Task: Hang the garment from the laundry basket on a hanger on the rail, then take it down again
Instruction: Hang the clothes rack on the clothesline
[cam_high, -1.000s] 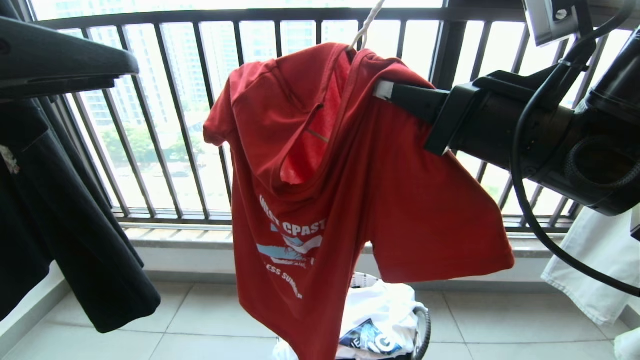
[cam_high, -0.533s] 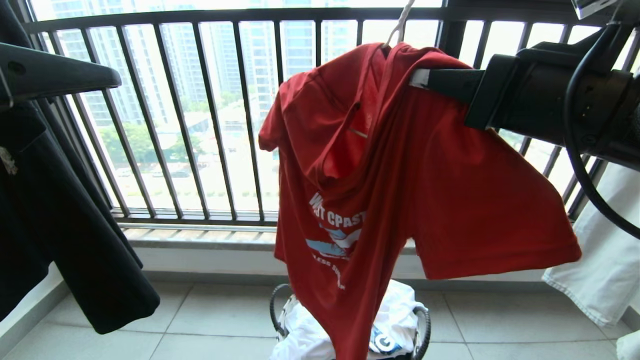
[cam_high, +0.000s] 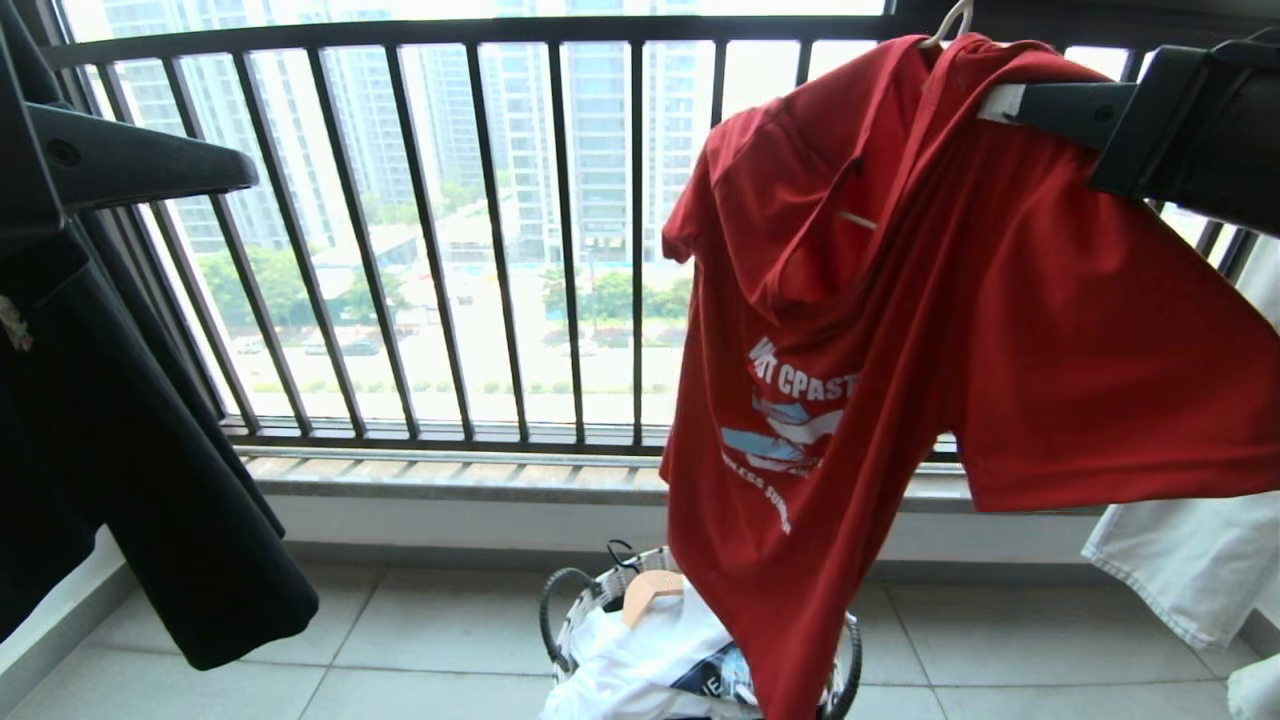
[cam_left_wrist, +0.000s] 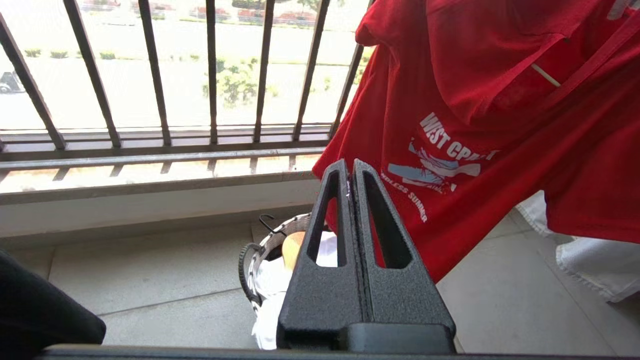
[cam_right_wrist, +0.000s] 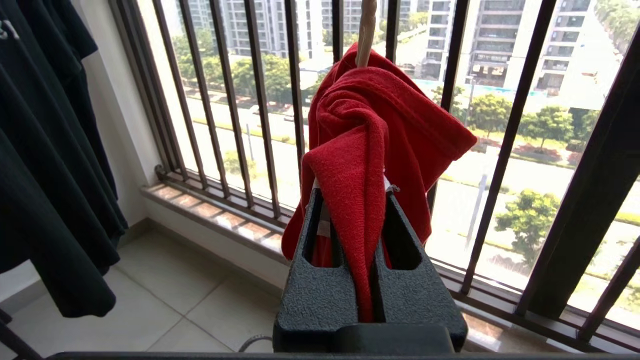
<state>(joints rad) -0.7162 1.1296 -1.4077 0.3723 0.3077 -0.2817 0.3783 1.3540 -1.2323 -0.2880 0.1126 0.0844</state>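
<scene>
The red T-shirt (cam_high: 900, 330) hung bunched on the wire hanger (cam_high: 948, 20), up at the right before the black railing (cam_high: 480, 230). The right tool (cam_right_wrist: 352, 200) was clamped on a fold of its shoulder. The left tool (cam_left_wrist: 350, 172), jaws pressed together and empty, hovered apart from it beside the black clothes at the left

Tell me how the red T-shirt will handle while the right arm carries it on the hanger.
Probably floppy: the red T-shirt drapes in folds below the right tool, which is shut on a bunched fold near the collar. Likely light: it hangs from the thin hanger. It may swing or slip, since it sits lopsided.
</scene>
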